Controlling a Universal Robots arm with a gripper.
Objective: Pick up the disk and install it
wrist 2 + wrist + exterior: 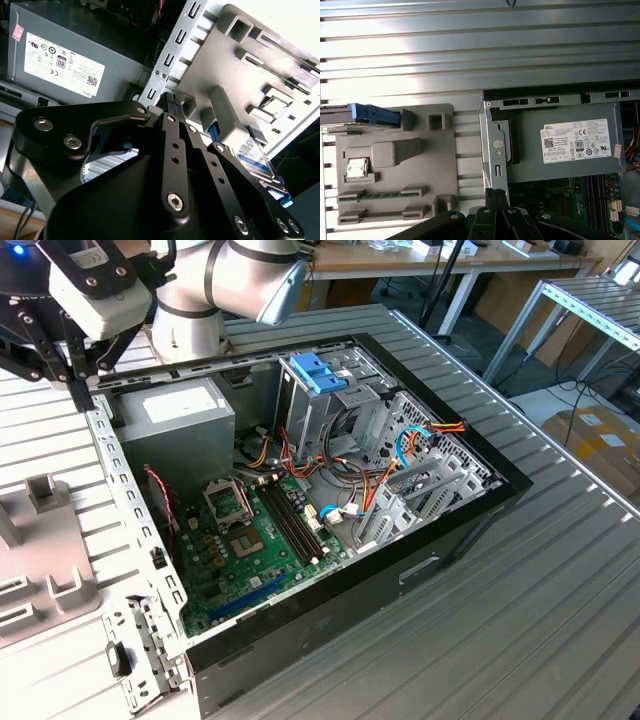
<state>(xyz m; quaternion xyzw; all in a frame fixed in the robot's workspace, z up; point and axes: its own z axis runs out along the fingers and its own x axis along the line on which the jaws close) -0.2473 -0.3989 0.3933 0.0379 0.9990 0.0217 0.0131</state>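
- Ribbed metal tabletop carries an open computer case, which lies on its side so that its inside faces up and can be reached from above.
- Just beside the case, at the exterior view's left, sits a grey fixture. Its moulded pockets seem meant to hold each part in a known pose for picking.
- The disk stands on edge in a slot at the fixture's far end, with its blue side rail uppermost. The second wrist view shows its labelled face leaning against a grey block. My judgement is that this upright seat leaves its flanks free for a grasp.
- Other pockets hold a processor chip, lying flat, and a memory stick, standing on edge.
- The end effector hangs over the case's metal edge, between the fixture and the power supply. Its fingers lie close together with nothing between them, and it is well apart from the disk.
- Inside the case, the drive cage with its light-blue top stands beyond the motherboard, apparently the bay the disk is meant for.
- Pick-up is not yet done: the disk sits untouched in its slot.
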